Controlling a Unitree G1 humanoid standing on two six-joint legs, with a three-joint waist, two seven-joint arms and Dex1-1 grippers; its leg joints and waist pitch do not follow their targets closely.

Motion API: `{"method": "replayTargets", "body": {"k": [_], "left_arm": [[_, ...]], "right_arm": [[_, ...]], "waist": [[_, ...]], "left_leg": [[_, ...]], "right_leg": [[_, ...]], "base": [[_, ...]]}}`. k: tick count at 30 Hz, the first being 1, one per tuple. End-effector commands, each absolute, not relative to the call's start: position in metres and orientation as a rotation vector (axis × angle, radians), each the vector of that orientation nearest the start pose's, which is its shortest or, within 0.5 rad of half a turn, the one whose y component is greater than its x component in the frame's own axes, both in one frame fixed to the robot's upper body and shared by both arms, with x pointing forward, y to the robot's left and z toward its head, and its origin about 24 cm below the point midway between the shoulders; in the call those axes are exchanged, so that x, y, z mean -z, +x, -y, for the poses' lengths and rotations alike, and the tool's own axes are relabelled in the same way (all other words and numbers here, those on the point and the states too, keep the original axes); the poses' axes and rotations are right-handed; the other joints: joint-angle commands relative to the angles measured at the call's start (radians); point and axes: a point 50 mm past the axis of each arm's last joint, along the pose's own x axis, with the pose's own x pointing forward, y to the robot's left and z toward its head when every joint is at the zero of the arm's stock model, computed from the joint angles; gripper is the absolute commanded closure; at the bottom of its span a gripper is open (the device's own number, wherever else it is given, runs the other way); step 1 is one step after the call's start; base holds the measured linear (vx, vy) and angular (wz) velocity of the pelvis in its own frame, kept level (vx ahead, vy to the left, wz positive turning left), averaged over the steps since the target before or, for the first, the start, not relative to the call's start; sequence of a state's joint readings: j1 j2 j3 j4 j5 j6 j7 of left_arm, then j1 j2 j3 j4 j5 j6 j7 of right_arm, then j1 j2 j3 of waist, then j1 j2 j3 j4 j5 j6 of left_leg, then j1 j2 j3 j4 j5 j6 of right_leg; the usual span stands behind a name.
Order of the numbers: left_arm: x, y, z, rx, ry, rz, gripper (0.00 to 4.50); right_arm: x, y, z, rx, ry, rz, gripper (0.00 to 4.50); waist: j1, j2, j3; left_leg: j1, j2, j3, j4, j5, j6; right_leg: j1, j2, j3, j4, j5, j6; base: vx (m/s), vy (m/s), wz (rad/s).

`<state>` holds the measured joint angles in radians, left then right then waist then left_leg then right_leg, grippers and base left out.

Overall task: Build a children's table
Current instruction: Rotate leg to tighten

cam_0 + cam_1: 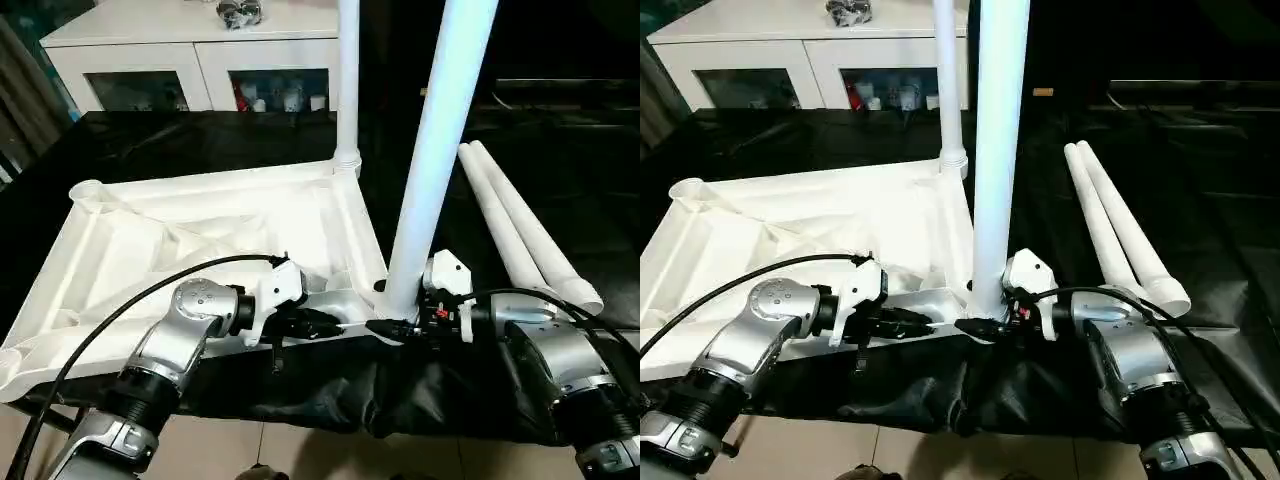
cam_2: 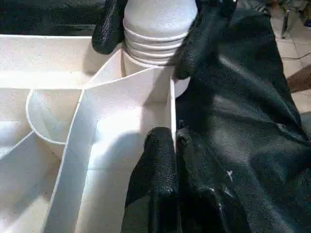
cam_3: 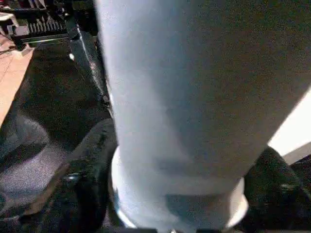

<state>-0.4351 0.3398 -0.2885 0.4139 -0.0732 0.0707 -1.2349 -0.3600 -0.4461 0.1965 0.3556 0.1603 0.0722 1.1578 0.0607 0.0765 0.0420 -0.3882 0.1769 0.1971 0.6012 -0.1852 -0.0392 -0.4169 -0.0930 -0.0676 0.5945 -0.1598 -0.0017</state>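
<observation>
Tabletop (image 1: 200,230) ribbed white plastic; R claw (image 2: 146,34) grips smooth tapered leg (image 1: 440,140).

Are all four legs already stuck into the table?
No, two legs lie loose on the black cloth beside the tabletop.

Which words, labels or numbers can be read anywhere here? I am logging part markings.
None can be read.
The tabletop, the upright legs and the two spare legs bear no print.
Items behind the cabinet glass are too small to read.
</observation>
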Motion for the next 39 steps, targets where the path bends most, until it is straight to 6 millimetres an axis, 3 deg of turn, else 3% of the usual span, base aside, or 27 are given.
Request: {"method": "replayTargets", "body": {"k": [1, 7, 12, 13, 16, 21, 22, 24, 25, 28, 36, 39], "left_arm": [[-0.057, 0.286, -0.111, 1.474, 0.283, -0.253, 4.5], [-0.055, 0.291, -0.108, 1.416, 0.261, -0.256, 4.5], [-0.051, 0.308, -0.099, 1.244, 0.272, -0.251, 4.5], [-0.051, 0.315, -0.091, 1.166, 0.266, -0.244, 4.5], [-0.053, 0.324, -0.076, 1.08, 0.254, -0.232, 4.5], [-0.055, 0.332, -0.044, 0.984, 0.234, -0.214, 4.5], [-0.056, 0.333, -0.04, 0.98, 0.233, -0.208, 4.5], [-0.058, 0.333, -0.034, 0.98, 0.219, -0.2, 4.5], [-0.058, 0.333, -0.032, 0.99, 0.224, -0.191, 4.5], [-0.058, 0.333, -0.034, 0.997, 0.22, -0.188, 4.5], [-0.054, 0.327, -0.05, 1.071, 0.215, -0.185, 4.5], [-0.054, 0.322, -0.062, 1.143, 0.222, -0.184, 4.5]], "right_arm": [[-0.05, 0.28, 0.156, -1.294, -0.247, -0.303, 1.66], [-0.047, 0.283, 0.151, -1.222, -0.19, -0.285, 1.75], [-0.037, 0.295, 0.14, -1.024, -0.173, -0.26, 1.76], [-0.031, 0.304, 0.133, -0.893, -0.15, -0.269, 1.76], [-0.023, 0.313, 0.121, -0.733, -0.086, -0.297, 1.76], [-0.015, 0.327, 0.095, -0.493, -0.029, -0.331, 1.76], [-0.016, 0.328, 0.09, -0.485, -0.026, -0.324, 1.76], [-0.018, 0.33, 0.084, -0.488, -0.049, -0.299, 1.2], [-0.021, 0.332, 0.082, -0.472, -0.037, -0.281, 1.06], [-0.024, 0.334, 0.081, -0.481, -0.025, -0.267, 0.84], [-0.031, 0.334, 0.094, -0.565, -0.062, -0.216, 0.05], [-0.034, 0.332, 0.108, -0.645, -0.135, -0.203, 0.05]], "waist": [[-0.001, -0.021, -0.065], [-0.002, -0.021, -0.064], [-0.011, -0.023, -0.06], [-0.014, -0.022, -0.059], [-0.028, -0.019, -0.057], [-0.04, -0.017, -0.061], [-0.037, -0.016, -0.062], [-0.034, -0.017, -0.063], [-0.034, -0.021, -0.065], [-0.031, -0.016, -0.065], [-0.033, -0.017, -0.065], [-0.031, -0.018, -0.065]], "left_leg": [[0.014, 0.051, -0.022, -0.069, -0.208, 0.098], [0.015, 0.051, -0.022, -0.069, -0.216, 0.094], [0.018, 0.045, -0.024, -0.072, -0.247, 0.06], [0.017, 0.044, -0.024, -0.073, -0.254, 0.052], [0.02, 0.039, -0.028, -0.076, -0.285, 0.028], [0.018, 0.036, -0.029, -0.076, -0.277, 0.029], [0.023, 0.036, -0.026, -0.073, -0.282, 0.035], [0.018, 0.038, -0.027, -0.073, -0.27, 0.046], [0.017, 0.038, -0.027, -0.073, -0.265, 0.051], [0.015, 0.039, -0.026, -0.072, -0.247, 0.069], [0.012, 0.04, -0.026, -0.072, -0.252, 0.079], [0.011, 0.042, -0.025, -0.071, -0.241, 0.091]], "right_leg": [[0.052, -0.05, 0.038, -0.071, -0.283, -0.217], [0.052, -0.051, 0.038, -0.073, -0.292, -0.218], [0.048, -0.053, 0.037, -0.087, -0.392, -0.182], [0.046, -0.051, 0.036, -0.087, -0.402, -0.178], [0.046, -0.051, 0.033, -0.094, -0.449, -0.163], [0.046, -0.051, 0.033, -0.096, -0.426, -0.16], [0.044, -0.052, 0.034, -0.098, -0.419, -0.164], [0.048, -0.053, 0.034, -0.095, -0.389, -0.168], [0.049, -0.053, 0.034, -0.093, -0.376, -0.172], [0.051, -0.053, 0.034, -0.089, -0.34, -0.185], [0.056, -0.055, 0.034, -0.086, -0.332, -0.197], [0.057, -0.056, 0.034, -0.084, -0.318, -0.201]], "base": [[0.0, 0.0, 0.0], [0.0, 0.0, 0.0], [0.0, 0.0, 0.0], [0.0, 0.0, 0.0], [0.0, 0.0, 0.0], [0.0, 0.0, 0.0], [0.0, 0.0, 0.0], [0.0, 0.0, 0.0], [0.0, 0.0, 0.0], [0.0, 0.0, 0.0], [0.0, 0.0, 0.0], [0.0, 0.0, 0.0]]}}
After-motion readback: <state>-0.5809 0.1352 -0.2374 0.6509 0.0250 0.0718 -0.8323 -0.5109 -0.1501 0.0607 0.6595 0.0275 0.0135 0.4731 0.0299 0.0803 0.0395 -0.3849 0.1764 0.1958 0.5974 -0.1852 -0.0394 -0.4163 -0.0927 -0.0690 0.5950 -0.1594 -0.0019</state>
